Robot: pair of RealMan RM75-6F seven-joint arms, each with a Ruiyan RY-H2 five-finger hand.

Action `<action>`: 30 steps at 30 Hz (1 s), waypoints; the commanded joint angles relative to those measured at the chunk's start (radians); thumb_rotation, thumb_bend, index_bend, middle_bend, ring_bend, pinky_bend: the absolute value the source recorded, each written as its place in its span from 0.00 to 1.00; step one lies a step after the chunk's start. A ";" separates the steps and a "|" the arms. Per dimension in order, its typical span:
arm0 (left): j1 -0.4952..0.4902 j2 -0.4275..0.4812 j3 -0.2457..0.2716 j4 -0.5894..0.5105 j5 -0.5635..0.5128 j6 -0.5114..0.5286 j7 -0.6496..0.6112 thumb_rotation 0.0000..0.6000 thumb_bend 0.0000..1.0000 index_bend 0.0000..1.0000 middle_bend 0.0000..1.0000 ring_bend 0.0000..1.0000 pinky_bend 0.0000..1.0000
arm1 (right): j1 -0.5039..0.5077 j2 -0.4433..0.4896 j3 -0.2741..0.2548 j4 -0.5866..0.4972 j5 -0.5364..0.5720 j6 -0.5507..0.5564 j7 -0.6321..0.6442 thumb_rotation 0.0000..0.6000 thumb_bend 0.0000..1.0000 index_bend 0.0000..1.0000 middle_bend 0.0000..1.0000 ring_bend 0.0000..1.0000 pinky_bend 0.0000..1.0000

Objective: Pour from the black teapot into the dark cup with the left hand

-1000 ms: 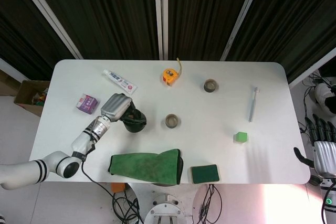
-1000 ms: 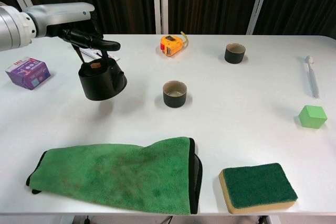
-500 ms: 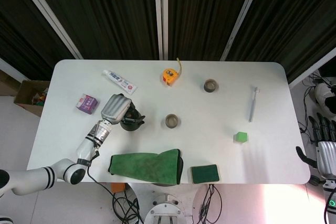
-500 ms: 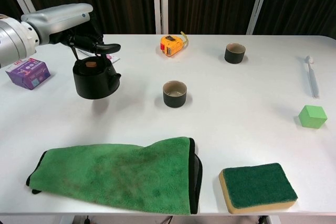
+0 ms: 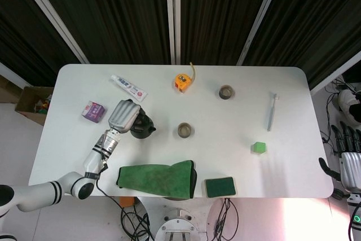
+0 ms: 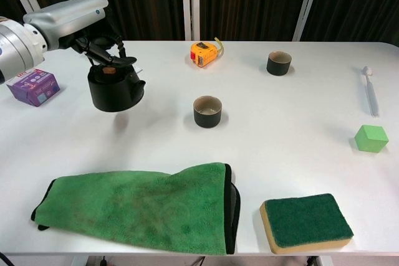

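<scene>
The black teapot (image 5: 142, 126) (image 6: 115, 90) is held upright in the air over the left of the white table (image 6: 280, 147), lid on, spout facing the middle. My left hand (image 5: 125, 115) (image 6: 90, 32) grips its handle from above. A faint shadow lies under the pot; it does not touch the table. One dark cup (image 5: 184, 130) (image 6: 207, 111) sits to the right of the pot, well apart from it. A second dark cup (image 5: 227, 91) (image 6: 278, 63) stands further back right. My right hand (image 5: 348, 159) hangs off the table's right edge, fingers apart, holding nothing.
A green cloth (image 6: 137, 207) and a green sponge (image 6: 305, 219) lie along the front edge. A green cube (image 6: 371, 138) and a toothbrush (image 6: 370, 90) are at the right. An orange tape measure (image 6: 203, 52), a toothpaste tube (image 5: 128, 87) and a purple box (image 6: 34, 85) lie at the back and left.
The teapot was tilted with its spout toward the near cup; now it is upright and has shifted left and slightly back with my left hand. The right hand barely moved.
</scene>
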 commanded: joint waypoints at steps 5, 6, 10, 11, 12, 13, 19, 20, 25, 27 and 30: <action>0.008 -0.003 -0.010 0.011 0.017 0.004 -0.035 0.76 0.25 1.00 1.00 1.00 0.51 | 0.004 -0.003 -0.002 -0.005 -0.003 -0.006 -0.012 1.00 0.21 0.00 0.00 0.00 0.00; 0.009 -0.004 -0.011 0.013 0.019 0.005 -0.038 0.76 0.25 1.00 1.00 1.00 0.51 | 0.004 -0.003 -0.002 -0.006 -0.003 -0.006 -0.014 1.00 0.21 0.00 0.00 0.00 0.00; 0.014 -0.008 -0.014 0.022 0.029 0.012 -0.051 0.76 0.26 1.00 1.00 1.00 0.52 | 0.005 -0.005 -0.003 -0.008 -0.002 -0.009 -0.018 1.00 0.21 0.00 0.00 0.00 0.00; 0.015 -0.010 -0.015 0.024 0.032 0.014 -0.053 0.77 0.27 1.00 1.00 1.00 0.52 | 0.005 -0.005 -0.003 -0.008 -0.001 -0.009 -0.019 1.00 0.21 0.00 0.00 0.00 0.00; 0.016 -0.011 -0.016 0.025 0.035 0.016 -0.055 0.78 0.28 1.00 1.00 1.00 0.52 | 0.005 -0.006 -0.003 -0.008 -0.001 -0.010 -0.020 1.00 0.21 0.00 0.00 0.00 0.00; 0.017 -0.013 -0.017 0.027 0.037 0.018 -0.056 0.81 0.28 1.00 1.00 1.00 0.52 | 0.005 -0.006 -0.003 -0.008 -0.001 -0.010 -0.020 1.00 0.21 0.00 0.00 0.00 0.00; 0.018 -0.029 -0.021 0.040 0.048 0.026 -0.052 1.00 0.29 1.00 1.00 1.00 0.52 | 0.004 -0.008 -0.005 -0.006 0.000 -0.011 -0.018 1.00 0.21 0.00 0.00 0.00 0.00; 0.017 -0.033 -0.021 0.044 0.049 0.026 -0.047 1.00 0.29 1.00 1.00 1.00 0.53 | 0.004 -0.008 -0.005 -0.005 -0.001 -0.010 -0.018 1.00 0.21 0.00 0.00 0.00 0.00; 0.014 -0.053 -0.022 0.061 0.049 0.019 -0.035 1.00 0.30 1.00 1.00 1.00 0.53 | 0.003 -0.008 -0.005 -0.001 0.003 -0.012 -0.013 1.00 0.21 0.00 0.00 0.00 0.00; 0.013 -0.059 -0.023 0.066 0.049 0.018 -0.033 1.00 0.30 1.00 1.00 1.00 0.53 | 0.002 -0.008 -0.005 0.002 0.005 -0.013 -0.011 1.00 0.21 0.00 0.00 0.00 0.00; 0.013 -0.062 -0.028 0.068 0.048 0.017 -0.034 1.00 0.31 1.00 1.00 1.00 0.53 | 0.003 -0.009 -0.004 0.006 0.008 -0.016 -0.008 1.00 0.21 0.00 0.00 0.00 0.00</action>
